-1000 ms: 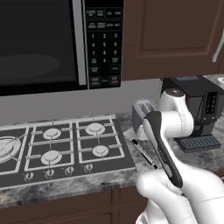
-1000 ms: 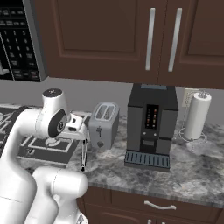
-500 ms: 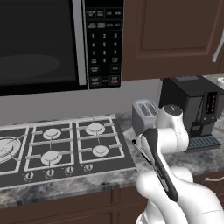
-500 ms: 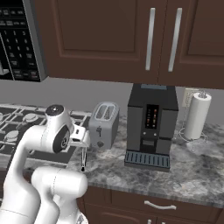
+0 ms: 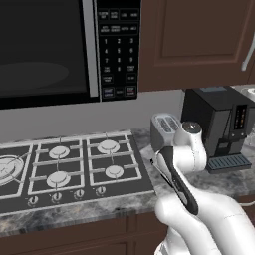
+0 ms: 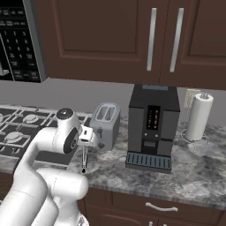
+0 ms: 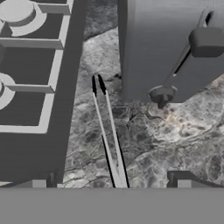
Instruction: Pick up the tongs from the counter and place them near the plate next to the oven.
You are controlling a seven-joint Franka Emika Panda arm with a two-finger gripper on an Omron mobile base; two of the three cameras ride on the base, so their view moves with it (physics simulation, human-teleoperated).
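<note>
Dropping lower than a second ago, your gripper (image 7: 110, 183) came down over the tongs (image 7: 107, 131), jaws spread wide and empty. You saw the tongs flat on the counter (image 7: 175, 140), between cooktop (image 7: 39, 87) and toaster (image 7: 166, 48).

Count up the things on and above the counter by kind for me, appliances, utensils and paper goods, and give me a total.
Appliances: 4 (microwave, gas cooktop, toaster, coffee machine)
Utensils: 1 (tongs)
Paper goods: 1 (paper towel roll)
Total: 6
</note>
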